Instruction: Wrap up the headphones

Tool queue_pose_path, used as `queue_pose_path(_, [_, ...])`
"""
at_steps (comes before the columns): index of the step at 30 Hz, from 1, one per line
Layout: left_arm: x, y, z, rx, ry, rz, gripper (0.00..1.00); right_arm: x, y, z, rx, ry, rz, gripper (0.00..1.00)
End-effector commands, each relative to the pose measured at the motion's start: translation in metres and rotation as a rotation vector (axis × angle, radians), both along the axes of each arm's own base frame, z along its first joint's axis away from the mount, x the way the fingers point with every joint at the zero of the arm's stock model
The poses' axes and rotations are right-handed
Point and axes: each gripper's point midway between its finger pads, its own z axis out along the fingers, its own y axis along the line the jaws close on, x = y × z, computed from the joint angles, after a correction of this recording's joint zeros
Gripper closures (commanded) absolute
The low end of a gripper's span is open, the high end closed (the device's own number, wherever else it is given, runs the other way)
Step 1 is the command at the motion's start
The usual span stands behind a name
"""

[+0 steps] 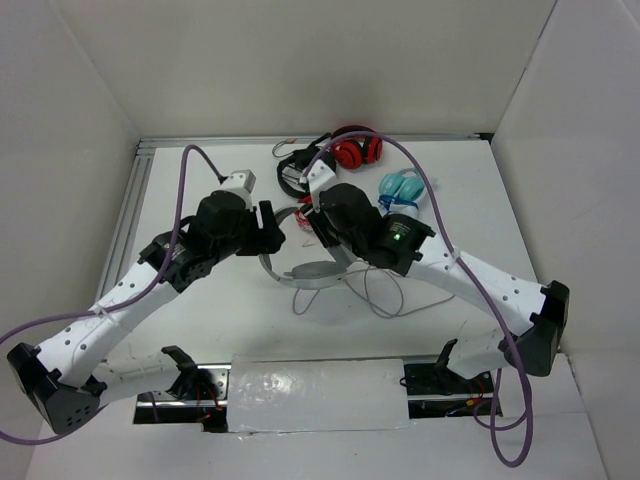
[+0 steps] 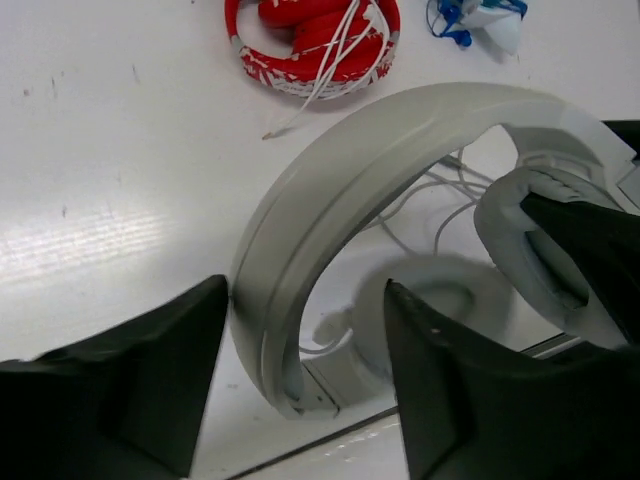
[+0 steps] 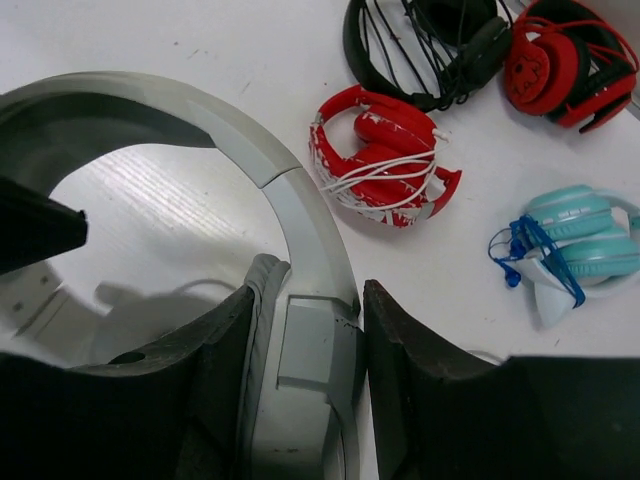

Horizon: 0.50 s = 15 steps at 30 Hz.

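At mid-table, my right gripper (image 3: 307, 295) clamps the headphones (image 3: 300, 215) by their stiff, light band (image 2: 340, 170); my left gripper (image 2: 305, 288) straddles it, released; the cable (image 2: 447, 222) looks limp.

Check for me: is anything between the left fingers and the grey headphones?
Nothing visible does. The headphones pass by their headband between the left fingers, which stand open around it. The red pair and the blue pair lie farther off, out of the way.

Red pair (image 3: 385, 160), black pair (image 3: 478, 52) — blue pair (image 3: 580, 240); white table (image 3: 150, 40)
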Motion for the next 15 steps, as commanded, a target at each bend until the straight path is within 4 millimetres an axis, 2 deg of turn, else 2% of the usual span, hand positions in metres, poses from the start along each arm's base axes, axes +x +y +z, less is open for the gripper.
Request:
queue_pose_path(1, [0.009, -0.008, 0.026, 0.029, -0.121, -0.085, 0.21, -0.007, 0.003, 0.047, 0.063, -0.099, 0.063, 1.0])
queue_pose_path(2, [0.009, -0.007, 0.027, 0.04, -0.131, -0.092, 0.09, -0.009, 0.003, 0.044, 0.035, -0.106, 0.092, 1.0])
queue_pose_path(4, [0.011, -0.007, 0.03, 0.078, -0.175, -0.135, 0.08, -0.014, 0.006, 0.047, 0.046, -0.113, 0.139, 1.0])
queue_pose_path(7, [0.009, -0.012, 0.038, 0.091, -0.228, -0.207, 0.12, -0.017, 0.008, 0.053, 0.057, -0.118, 0.173, 1.0])
queue_pose_path(10, [-0.002, -0.011, 0.026, 0.102, -0.184, -0.241, 0.18, -0.017, 0.006, 0.061, 0.072, -0.113, 0.185, 1.0])
queue_pose_path(11, [-0.005, -0.009, 0.017, 0.115, -0.161, -0.243, 0.23, -0.016, 0.005, 0.064, 0.075, -0.116, 0.18, 1.0])
queue_pose_path(15, [-0.014, -0.007, 0.006, 0.112, -0.129, -0.253, 0.35, -0.012, 0.004, 0.065, 0.059, -0.125, 0.172, 1.0])
